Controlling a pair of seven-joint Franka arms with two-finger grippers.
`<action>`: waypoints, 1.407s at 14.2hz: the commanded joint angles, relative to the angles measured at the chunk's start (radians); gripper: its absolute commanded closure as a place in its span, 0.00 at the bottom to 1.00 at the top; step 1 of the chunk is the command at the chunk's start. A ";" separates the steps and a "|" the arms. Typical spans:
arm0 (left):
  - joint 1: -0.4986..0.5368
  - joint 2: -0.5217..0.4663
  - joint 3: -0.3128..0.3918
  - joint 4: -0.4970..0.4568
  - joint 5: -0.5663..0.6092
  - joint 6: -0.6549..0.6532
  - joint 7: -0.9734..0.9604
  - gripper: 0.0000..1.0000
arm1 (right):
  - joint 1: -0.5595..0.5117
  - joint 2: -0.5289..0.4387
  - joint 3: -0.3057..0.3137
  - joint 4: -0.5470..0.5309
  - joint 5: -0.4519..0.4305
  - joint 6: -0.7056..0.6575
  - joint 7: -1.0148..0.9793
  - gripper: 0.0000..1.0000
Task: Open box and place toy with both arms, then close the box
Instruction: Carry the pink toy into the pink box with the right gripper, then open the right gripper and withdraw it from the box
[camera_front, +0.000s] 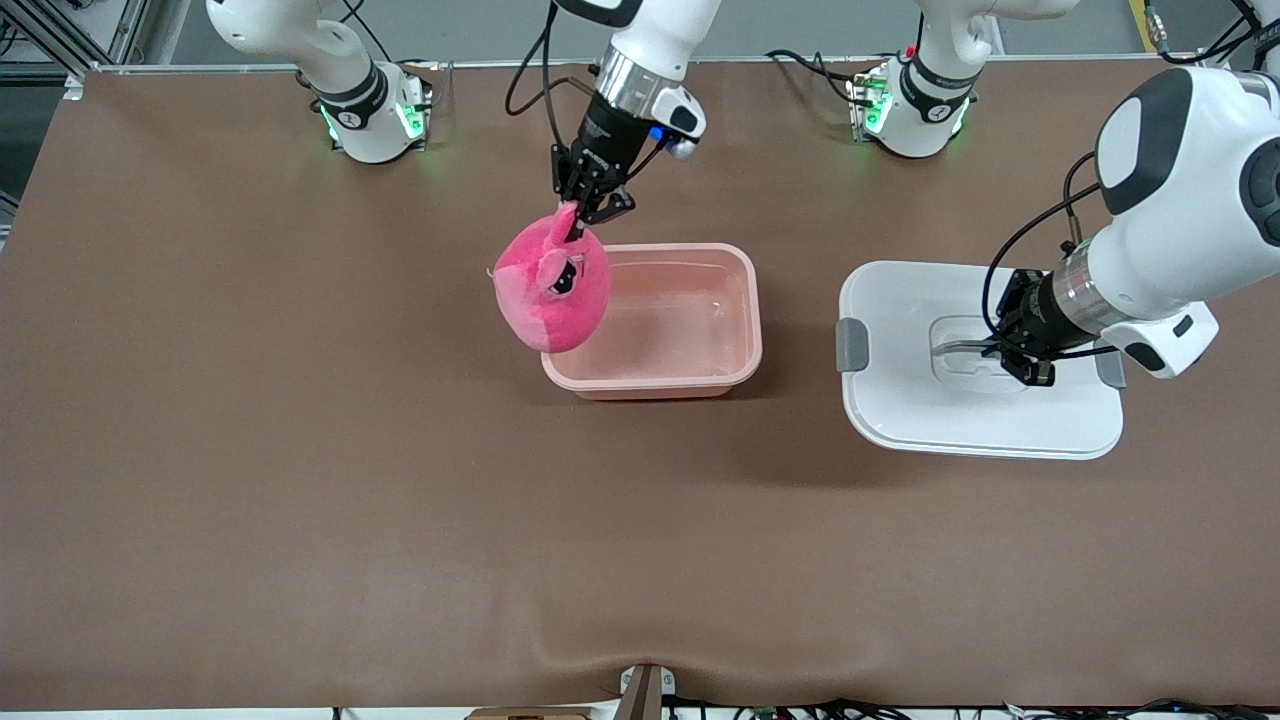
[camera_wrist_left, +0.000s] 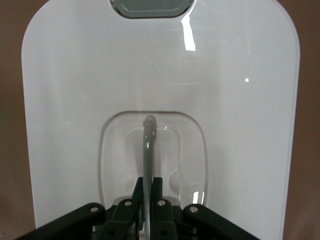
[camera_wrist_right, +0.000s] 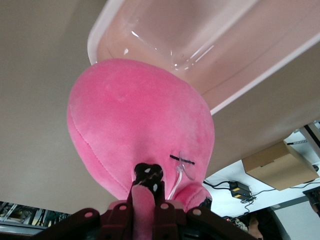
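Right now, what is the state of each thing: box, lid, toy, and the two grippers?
Box: open, empty, on the table.
Lid: off, held in the air toward the left arm's end.
Toy: in the air, hanging over the box's edge.
Right gripper: shut on the toy.
Left gripper: over the lid, shut on its handle.

Right hand (camera_front: 590, 205) raised, fingers pinched; left hand (camera_front: 1012, 345) raised too, fingers clamped

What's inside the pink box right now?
Nothing shows inside the box; its see-through bottom looks bare. The toy hangs from the right gripper over its rim, hiding that corner. The left gripper grips the handle of the lid, which hangs in the air beside the box.
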 joint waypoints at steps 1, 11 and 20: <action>0.015 -0.034 -0.009 -0.025 -0.020 -0.009 0.029 1.00 | 0.007 0.016 -0.011 -0.003 -0.033 -0.005 -0.010 1.00; 0.024 -0.034 -0.009 -0.030 -0.020 -0.014 0.033 1.00 | 0.023 0.097 -0.011 0.053 -0.049 0.019 -0.007 0.00; 0.024 -0.034 -0.009 -0.035 -0.020 -0.020 0.035 1.00 | 0.007 0.070 -0.020 0.176 -0.032 -0.048 -0.009 0.00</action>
